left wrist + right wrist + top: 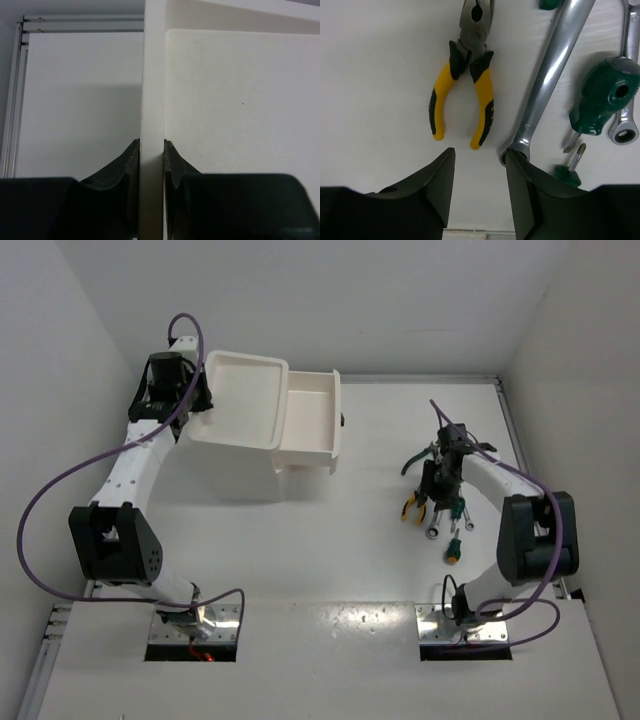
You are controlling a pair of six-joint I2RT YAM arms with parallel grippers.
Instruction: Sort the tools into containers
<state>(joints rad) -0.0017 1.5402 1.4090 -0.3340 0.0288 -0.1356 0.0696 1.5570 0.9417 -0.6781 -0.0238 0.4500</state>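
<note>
1. Two fingers of the left gripper (151, 150) stand narrow, pinching the thin left rim of the tray top (245, 360) between their pads.
2. Right gripper (480, 155) is partly open and holds nothing, hanging just above the table (330, 560).
3. Yellow-and-black-handled pliers (471, 50) lie flat just beyond its left finger, handles toward it. A slim silver wrench (550, 75) has its ring end touching or just beside the right finger.
4. Right of that wrench lie a green-handled screwdriver (602, 97), a second wrench (625, 131), and a second screwdriver (577, 156) partly hidden by the finger.
5. Green-handled pliers (420, 455) lie at the far side of this cluster.
6. White walls (80, 350) close the plain white table on the left, far and right sides; open surface runs between the cluster and the cabinet (250, 465).
7. One drawer (335, 415) is pulled out to the cabinet's right, showing only its white floor, as does the tray top.
</note>
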